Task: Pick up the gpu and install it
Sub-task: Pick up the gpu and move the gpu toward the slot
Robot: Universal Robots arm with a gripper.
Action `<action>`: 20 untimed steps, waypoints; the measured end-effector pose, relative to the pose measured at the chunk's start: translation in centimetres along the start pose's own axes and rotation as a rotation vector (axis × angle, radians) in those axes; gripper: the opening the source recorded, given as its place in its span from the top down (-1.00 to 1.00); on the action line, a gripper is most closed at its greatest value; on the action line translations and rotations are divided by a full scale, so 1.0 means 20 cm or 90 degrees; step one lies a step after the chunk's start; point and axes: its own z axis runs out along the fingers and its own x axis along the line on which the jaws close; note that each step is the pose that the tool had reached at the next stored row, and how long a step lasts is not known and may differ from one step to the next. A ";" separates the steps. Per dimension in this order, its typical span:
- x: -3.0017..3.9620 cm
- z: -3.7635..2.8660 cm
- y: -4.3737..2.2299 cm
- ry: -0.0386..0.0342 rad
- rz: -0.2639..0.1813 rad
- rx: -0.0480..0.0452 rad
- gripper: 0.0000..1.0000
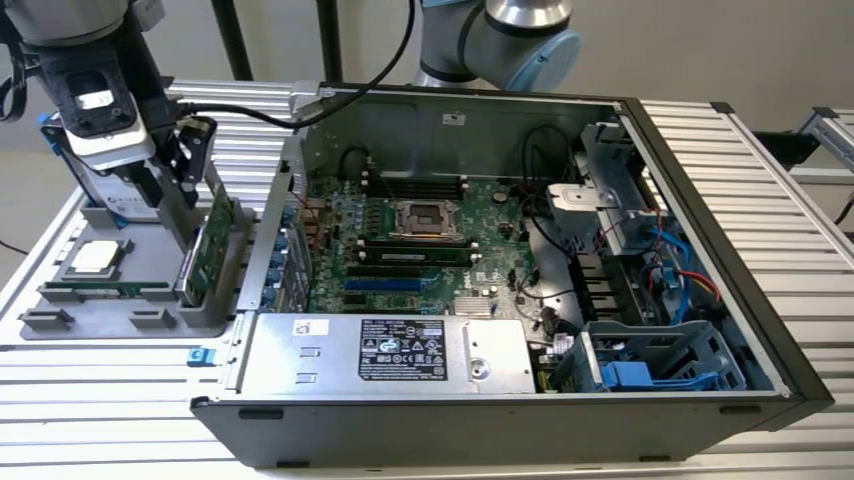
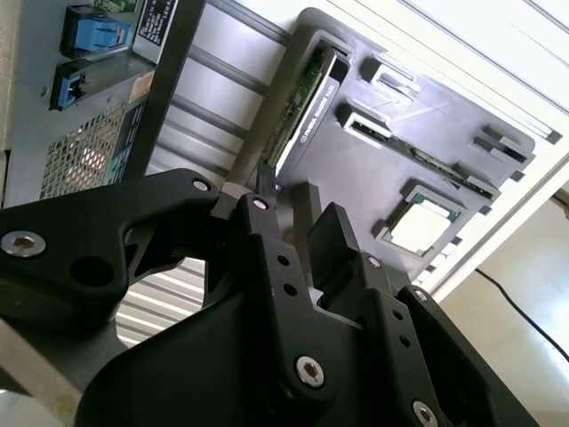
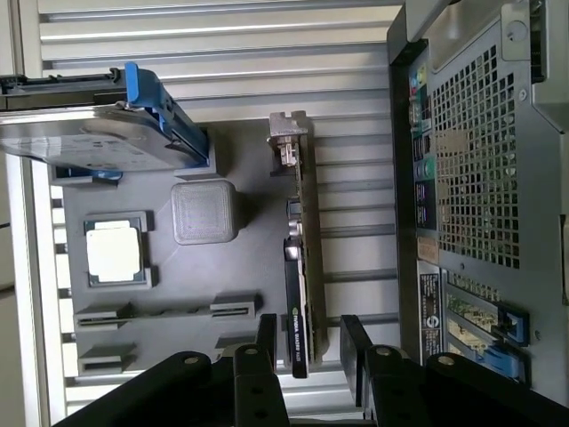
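The gpu stands on edge in a slot of the grey holder tray, at the exterior view's left beside the open computer case. Its green board and silver end bracket show edge-on as the gpu in the first wrist view. My gripper hangs right over the card's upper edge. The gripper is open, with one black finger on each side of the card's end and a small gap at both. In the second wrist view the gripper points at the gpu in its slot.
The tray also holds a silver hard drive with a blue frame, a processor, a thin memory stick and a grey block. Inside the case lie the motherboard, cables and a power supply.
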 end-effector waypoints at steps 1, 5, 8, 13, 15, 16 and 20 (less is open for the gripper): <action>0.000 0.000 0.000 -0.0001 0.000 0.0000 -1.00; 0.000 0.000 0.000 0.0000 0.000 0.0000 -1.00; 0.000 0.004 0.000 -0.0002 0.000 -0.0001 -1.00; 0.000 0.015 0.000 -0.0001 0.000 -0.0001 -1.00; 0.000 0.020 -0.001 -0.0001 0.000 0.0000 -1.00; 0.000 0.022 -0.001 -0.0001 0.000 0.0000 -1.00; 0.000 0.032 -0.001 0.0000 0.000 -0.0001 -1.00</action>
